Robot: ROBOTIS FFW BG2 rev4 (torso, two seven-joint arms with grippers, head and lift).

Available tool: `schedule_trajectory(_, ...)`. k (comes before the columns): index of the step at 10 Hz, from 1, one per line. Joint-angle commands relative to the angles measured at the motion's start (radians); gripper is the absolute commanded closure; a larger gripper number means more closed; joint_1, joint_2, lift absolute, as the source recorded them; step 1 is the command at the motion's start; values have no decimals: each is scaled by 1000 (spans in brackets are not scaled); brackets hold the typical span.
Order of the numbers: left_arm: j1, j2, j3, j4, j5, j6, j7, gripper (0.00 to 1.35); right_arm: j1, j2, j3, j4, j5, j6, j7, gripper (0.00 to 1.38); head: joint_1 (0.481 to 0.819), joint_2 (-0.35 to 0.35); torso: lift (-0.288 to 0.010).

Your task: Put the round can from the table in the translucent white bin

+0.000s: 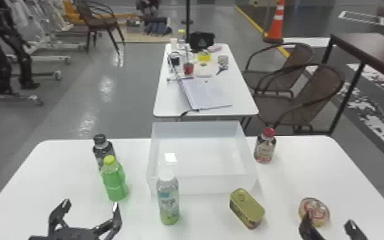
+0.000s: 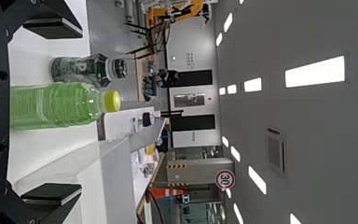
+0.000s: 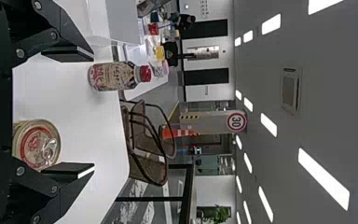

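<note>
The left gripper sits at the head view's bottom edge, left of centre, its jaws spread wide. The right gripper is low at the right, jaws also well apart.

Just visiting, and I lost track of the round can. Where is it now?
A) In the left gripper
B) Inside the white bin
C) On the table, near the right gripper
C: the round can rests on the table, outside the bin, near the right gripper's open fingers.
</note>
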Motion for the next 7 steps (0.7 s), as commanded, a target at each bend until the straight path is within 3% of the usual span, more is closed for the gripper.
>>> schedule_trajectory(1,0,-3,2,0,0,0,0,136,-5,0,1,28,-26,-20,-16,430,549,0,-100)
schedule_trajectory(5,-1,-3,2,2,5,-2,0,136,-26,-6,-2,99,-103,-22,-56,429,549,0,-100)
schedule_trajectory(7,-3,-3,3,3,8,-3,0,136,-48,-41,-2,146,-153,-22,-64,429,549,0,-100)
